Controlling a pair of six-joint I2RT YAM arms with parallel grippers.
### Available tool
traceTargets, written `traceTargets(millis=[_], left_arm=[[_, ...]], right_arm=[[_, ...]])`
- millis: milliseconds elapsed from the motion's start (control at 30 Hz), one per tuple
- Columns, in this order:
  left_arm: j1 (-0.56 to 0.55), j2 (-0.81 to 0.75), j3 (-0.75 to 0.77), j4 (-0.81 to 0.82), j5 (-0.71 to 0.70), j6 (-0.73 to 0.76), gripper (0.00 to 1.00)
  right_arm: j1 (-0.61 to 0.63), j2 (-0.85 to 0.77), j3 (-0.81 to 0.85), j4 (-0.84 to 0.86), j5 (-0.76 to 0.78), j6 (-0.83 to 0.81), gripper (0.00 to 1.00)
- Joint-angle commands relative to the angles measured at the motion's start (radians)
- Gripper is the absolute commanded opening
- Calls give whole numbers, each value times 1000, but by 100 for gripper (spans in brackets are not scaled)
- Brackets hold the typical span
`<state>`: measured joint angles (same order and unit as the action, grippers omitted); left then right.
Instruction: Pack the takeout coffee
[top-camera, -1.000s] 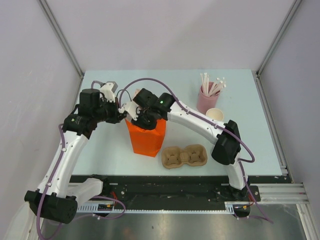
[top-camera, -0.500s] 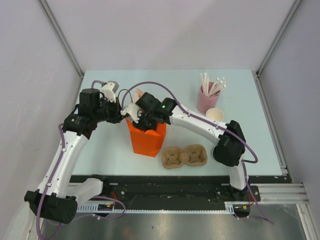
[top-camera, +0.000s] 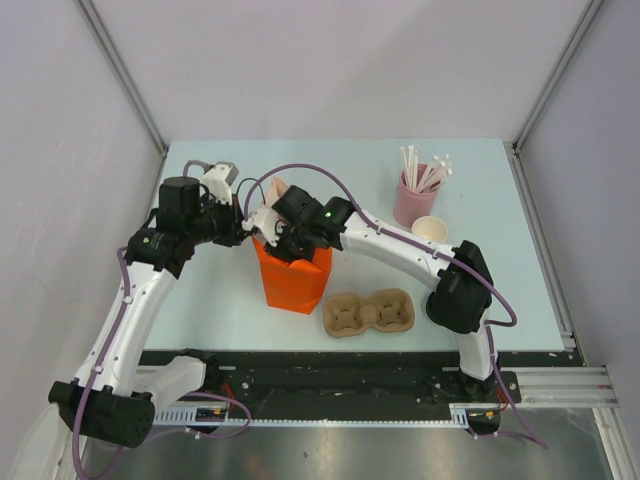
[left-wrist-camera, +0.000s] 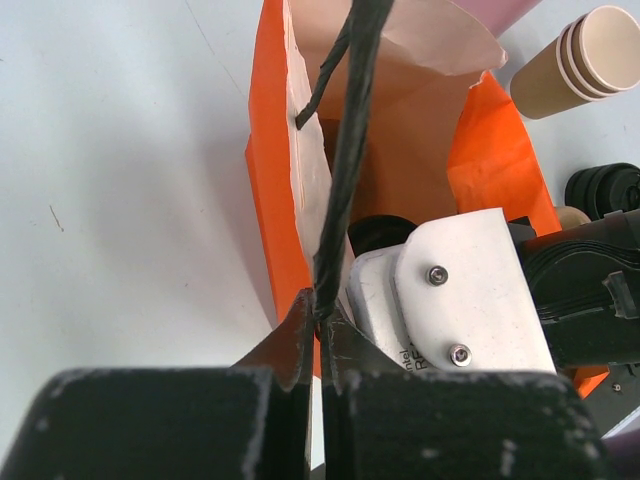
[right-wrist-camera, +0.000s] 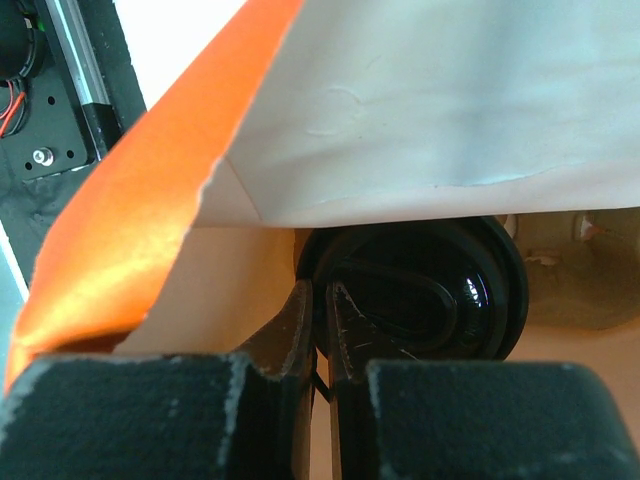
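An orange paper bag (top-camera: 296, 278) stands open mid-table. My left gripper (top-camera: 243, 228) is shut on the bag's black cord handle (left-wrist-camera: 350, 150), with the jaws pinched on the cord (left-wrist-camera: 322, 318) at the bag's left rim (left-wrist-camera: 272, 190). My right gripper (top-camera: 284, 244) reaches down into the bag's mouth. In the right wrist view it (right-wrist-camera: 322, 300) is shut on the rim of the takeout coffee's round black lid (right-wrist-camera: 430, 290), inside the bag (right-wrist-camera: 130, 230). The brown cup body is hidden under the lid. The lid also shows in the left wrist view (left-wrist-camera: 385, 232).
A brown pulp cup carrier (top-camera: 368, 312) lies right of the bag near the front edge. A pink straw holder (top-camera: 413, 200) with white straws stands at the back right. A stack of lidless brown cups (top-camera: 430, 229) sits beside it, also in the left wrist view (left-wrist-camera: 590, 60).
The right gripper has gone further down into the bag, and the bag's back flap has come into view behind it. In the last half second nothing has visibly moved. The left gripper has held still.
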<state>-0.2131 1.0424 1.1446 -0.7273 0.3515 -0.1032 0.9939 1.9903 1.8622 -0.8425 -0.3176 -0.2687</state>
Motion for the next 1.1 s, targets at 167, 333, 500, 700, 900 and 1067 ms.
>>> traceTargets(millis=[167, 333, 500, 700, 900, 1067], left_arm=[[-52, -7, 14, 69, 155, 40, 0], [-54, -2, 18, 69, 155, 45, 0], [-57, 1, 17, 68, 150, 48, 0], [-63, -1, 3, 68, 147, 60, 0], [-69, 2, -5, 68, 147, 69, 0], [-72, 4, -11, 66, 144, 79, 0]], right_arm=[[14, 62, -55, -38, 54, -35, 0], [14, 61, -57, -41, 54, -38, 0], [14, 61, -57, -40, 55, -41, 0], [9, 41, -43, -32, 58, -35, 14], [-4, 21, -24, -29, 61, -27, 32], [-9, 7, 14, -23, 49, -23, 41]])
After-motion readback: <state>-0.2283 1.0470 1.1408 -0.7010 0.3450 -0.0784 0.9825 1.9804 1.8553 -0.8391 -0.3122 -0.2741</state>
